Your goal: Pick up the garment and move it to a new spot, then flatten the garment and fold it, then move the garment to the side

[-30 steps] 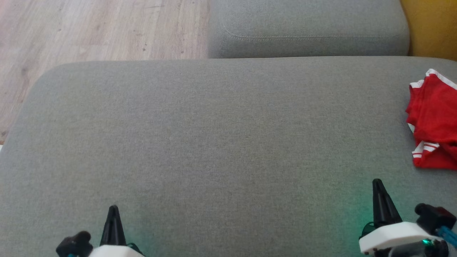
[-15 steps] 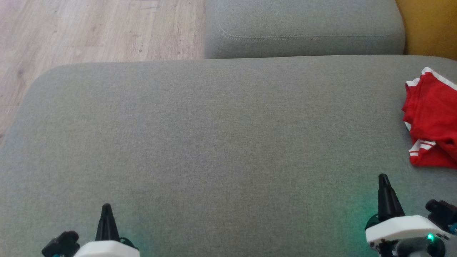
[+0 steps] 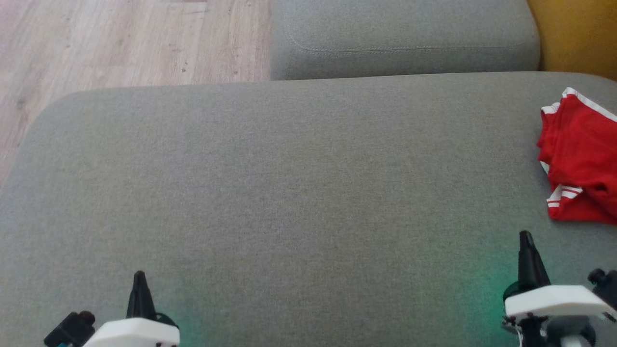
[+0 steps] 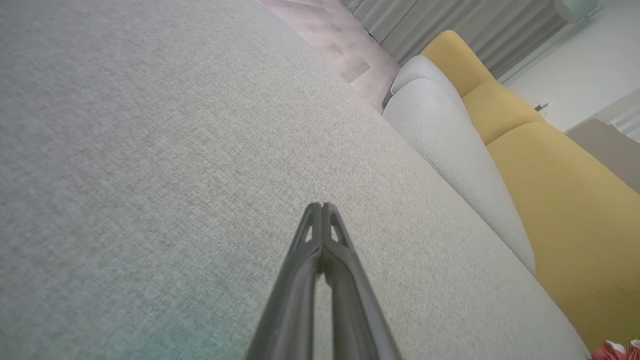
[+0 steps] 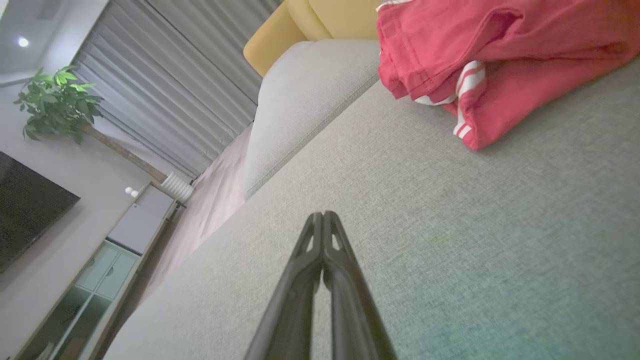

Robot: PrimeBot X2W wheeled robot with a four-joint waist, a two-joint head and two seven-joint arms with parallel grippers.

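Right, status:
1. The red garment (image 3: 578, 159) with white stripe trim lies crumpled at the right edge of the grey sofa seat (image 3: 289, 183), toward the far right corner. Part of it is cut off by the edge of the head view.
2. The left gripper (image 3: 140, 279) is at the seat's near edge, left side. Its fingers are pressed together tip to tip and hold nothing. In the left wrist view the tips meet over bare seat fabric.
3. The right gripper (image 3: 526, 238) is at the near edge, right side, with its fingers likewise closed and empty. The tip is near the garment's near hem but apart from it, with grey fabric between them.
4. I can't tell whether either tip touches the seat.
5. In the right wrist view the garment sits ahead of the closed fingers, up and to the right. It is bunched in folds with a striped hem facing the camera.
6. There is a green glow on the seat fabric beside each gripper.
7. Past the seat's far edge are a grey back cushion (image 3: 405, 38), a yellow cushion (image 3: 573, 33) at the right and a wood-plank floor (image 3: 120, 43) at the left.
8. The background of the right wrist view shows a potted plant (image 5: 55, 100), grey curtains (image 5: 185, 75), a dark TV screen (image 5: 25, 205) and a low glass-door cabinet (image 5: 100, 260).
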